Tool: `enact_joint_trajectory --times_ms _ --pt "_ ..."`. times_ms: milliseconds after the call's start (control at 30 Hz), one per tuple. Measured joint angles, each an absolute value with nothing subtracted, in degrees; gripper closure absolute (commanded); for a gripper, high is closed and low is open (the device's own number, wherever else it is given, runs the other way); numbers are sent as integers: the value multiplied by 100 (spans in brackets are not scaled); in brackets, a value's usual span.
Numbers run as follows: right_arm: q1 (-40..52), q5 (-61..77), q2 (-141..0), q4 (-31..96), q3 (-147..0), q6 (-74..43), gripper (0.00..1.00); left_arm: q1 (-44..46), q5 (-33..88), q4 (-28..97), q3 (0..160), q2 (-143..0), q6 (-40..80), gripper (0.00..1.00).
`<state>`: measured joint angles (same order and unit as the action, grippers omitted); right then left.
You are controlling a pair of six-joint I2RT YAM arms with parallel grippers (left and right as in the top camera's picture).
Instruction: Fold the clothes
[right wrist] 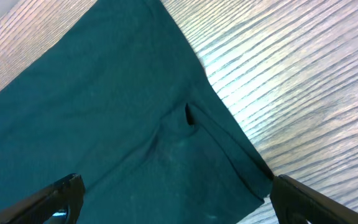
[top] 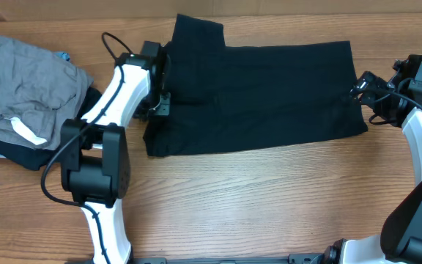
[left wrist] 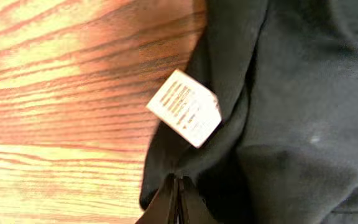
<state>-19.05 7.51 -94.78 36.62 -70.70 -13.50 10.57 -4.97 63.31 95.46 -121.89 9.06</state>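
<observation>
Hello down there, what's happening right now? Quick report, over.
Left gripper shut on black T-shirt edge by white tag. Right gripper open over opposite end. T-shirt flat on table. Grey garment off to side.

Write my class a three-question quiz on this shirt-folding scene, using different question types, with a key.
1. True or false: the right end effector is open over the black T-shirt.
2. The crumpled garment lying apart from the shirt is: A red, B grey, C white.
3. Fill in: the left end effector is shut at the shirt's edge, near its white ____.
Key: 1 true; 2 B; 3 tag.
</observation>
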Motion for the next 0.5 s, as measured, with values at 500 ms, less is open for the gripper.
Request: enact_joint_trajectory --times_ms 500 --pt "-1903 751 -9478 3660 -7070 -1350 0 1050 1111 6764 9891 -11990 797 96"
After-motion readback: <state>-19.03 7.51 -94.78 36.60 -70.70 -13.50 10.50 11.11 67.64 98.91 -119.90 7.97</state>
